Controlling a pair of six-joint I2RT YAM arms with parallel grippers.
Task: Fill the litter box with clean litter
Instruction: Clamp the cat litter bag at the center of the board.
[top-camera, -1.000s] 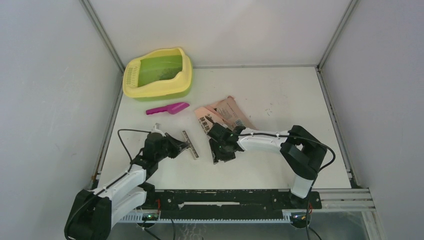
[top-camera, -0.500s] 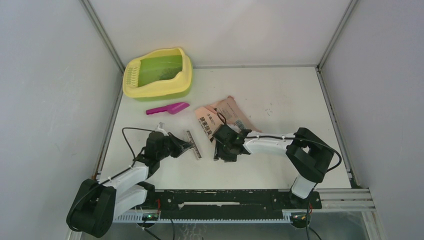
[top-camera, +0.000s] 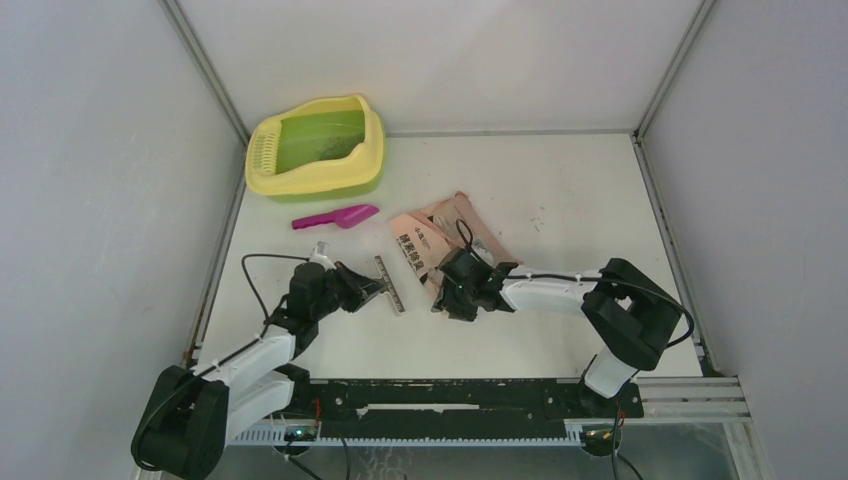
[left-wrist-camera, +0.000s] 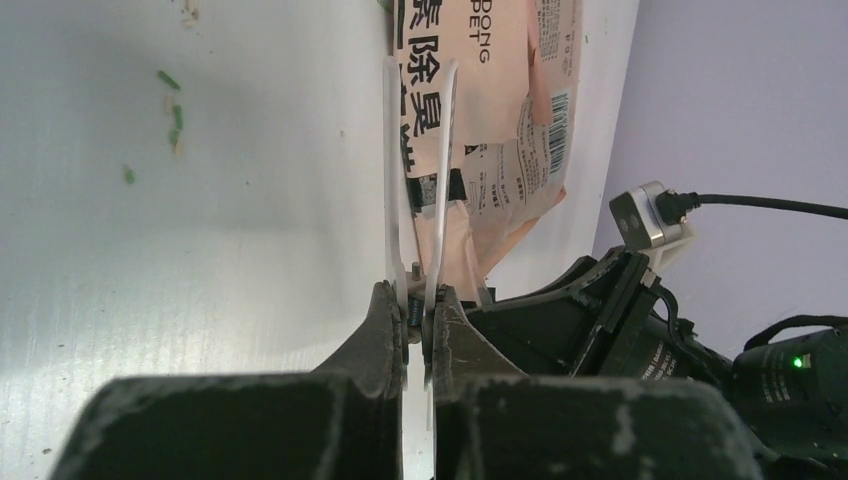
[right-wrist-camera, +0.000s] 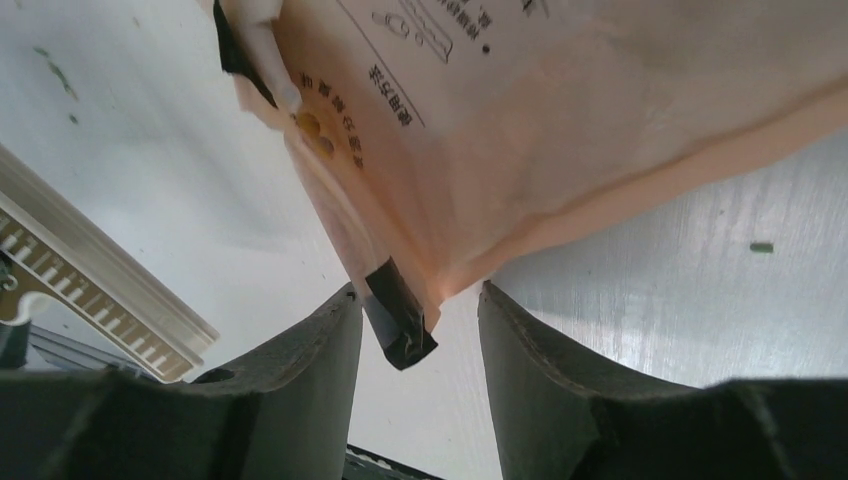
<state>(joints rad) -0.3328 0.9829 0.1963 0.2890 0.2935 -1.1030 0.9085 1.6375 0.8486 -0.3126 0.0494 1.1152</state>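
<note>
Two grippers near the table's front edge: left gripper clamped tight on a thin white ridged bar; right gripper half open astride the pink-orange bag's taped corner.

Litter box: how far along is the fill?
Done: little; the litter box shows mostly bare green floor. In hand: left end effector is shut on a thin grey strip; right end effector is open astride a corner of the litter bag. To do: grip the bag, carry it over, pour. The magenta scoop lies untouched.
</note>
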